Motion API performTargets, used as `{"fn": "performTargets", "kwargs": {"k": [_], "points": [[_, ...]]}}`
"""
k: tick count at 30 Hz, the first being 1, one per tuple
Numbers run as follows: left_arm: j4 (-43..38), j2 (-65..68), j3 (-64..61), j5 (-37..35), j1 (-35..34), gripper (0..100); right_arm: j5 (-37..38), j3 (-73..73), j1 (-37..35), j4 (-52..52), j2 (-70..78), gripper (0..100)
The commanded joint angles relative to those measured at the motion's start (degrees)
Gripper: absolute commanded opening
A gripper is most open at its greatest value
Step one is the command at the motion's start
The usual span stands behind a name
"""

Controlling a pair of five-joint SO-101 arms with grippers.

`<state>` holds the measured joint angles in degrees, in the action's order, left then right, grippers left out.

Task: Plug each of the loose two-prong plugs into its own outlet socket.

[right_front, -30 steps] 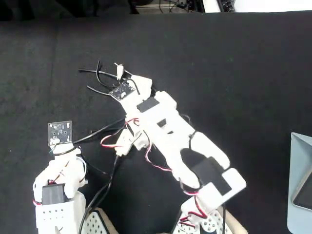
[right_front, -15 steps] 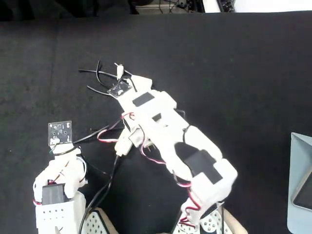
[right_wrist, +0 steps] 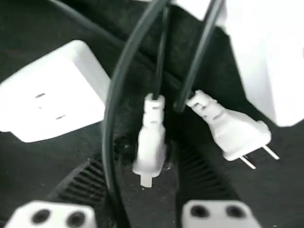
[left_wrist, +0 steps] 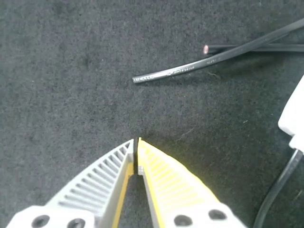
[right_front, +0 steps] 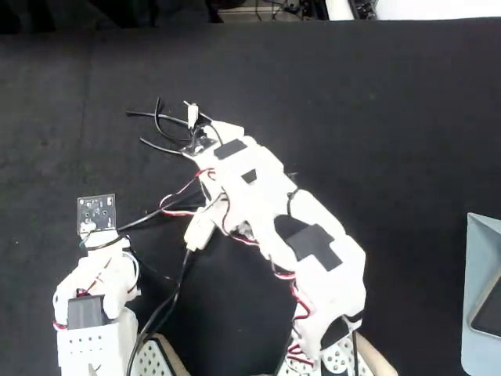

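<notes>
The right jaws are standing apart on either side of a white plug (right_wrist: 151,142), not visibly gripping it. A second plug (right_wrist: 232,130) is lying just beside it, prongs bare, and a white outlet (right_wrist: 47,104) is sitting near both. The left jaws are pressing together, holding nothing, over the black counter (left_wrist: 71,71) near two loose cable ends (left_wrist: 171,72).

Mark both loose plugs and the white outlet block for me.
Plug nearest the outlet block (right_wrist: 151,142): right wrist view, on its white body.
Plug with prongs showing (right_wrist: 232,129): right wrist view, on the body behind the prongs.
Outlet block (right_wrist: 61,85): right wrist view, on its face beside the slots.
</notes>
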<state>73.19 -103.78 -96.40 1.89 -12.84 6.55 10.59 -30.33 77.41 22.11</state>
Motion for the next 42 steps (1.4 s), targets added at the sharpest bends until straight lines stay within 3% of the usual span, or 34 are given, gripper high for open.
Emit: {"fn": "performTargets", "kwargs": {"k": [1, 11, 16, 30, 37, 42], "points": [[-2.3, -0.4, -1.0, 0.3, -0.3, 3, 2.3, -2.5, 0.4, -0.6, -0.1, 4.4], [-2.3, -0.4, -1.0, 0.3, -0.3, 3, 5.9, -1.5, 2.5, 0.8, -5.3, 1.4], [-2.3, -0.4, -1.0, 0.3, -0.3, 3, 5.5, -1.7, 2.5, 1.4, -5.9, 12.9], [-2.3, -0.4, -1.0, 0.3, -0.3, 3, 5.6, -1.9, 2.1, 0.4, -5.9, 10.1], [-2.3, -0.4, -1.0, 0.3, -0.3, 3, 6.2, -1.9, 2.0, -1.2, -4.2, 1.2], [-2.3, -0.4, -1.0, 0.3, -0.2, 3, 9.4, -1.8, 2.4, 5.4, -12.6, 1.1]]}}
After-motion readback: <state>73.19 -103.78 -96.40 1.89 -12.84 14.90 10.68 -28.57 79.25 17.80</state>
